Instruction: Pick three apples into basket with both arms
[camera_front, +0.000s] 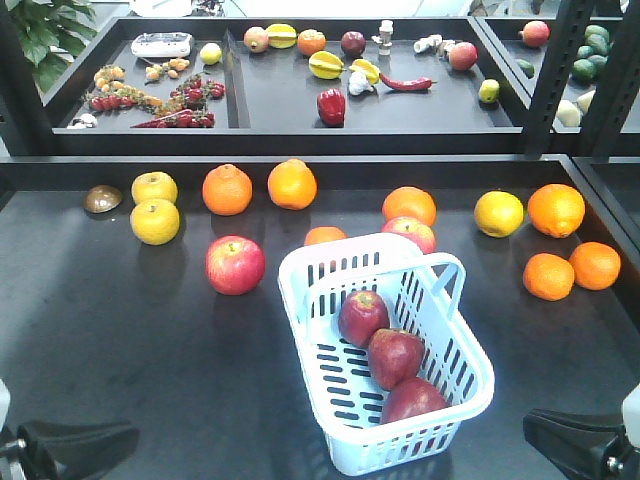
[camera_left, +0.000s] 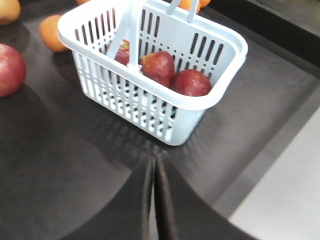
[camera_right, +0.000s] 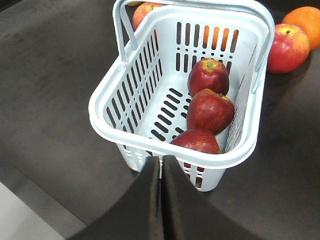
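Nearest us, our left gripper (camera_left: 153, 192) and right gripper (camera_right: 161, 192) sit low at the desk's (camera_front: 120, 350) front edge, each with fingers pressed together and holding nothing. Just beyond, the basket (camera_front: 300, 285) stands on the desk with its handle swung to one side. The three apples (camera_front: 395, 355) lie inside in a row along one wall, touching. Farther back, oranges (camera_front: 292, 184) and a pinkish apple (camera_front: 235, 264) lie scattered.

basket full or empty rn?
Partly full. The basket holds three dark red apples in a row along one side; the other side of its slotted floor is bare.
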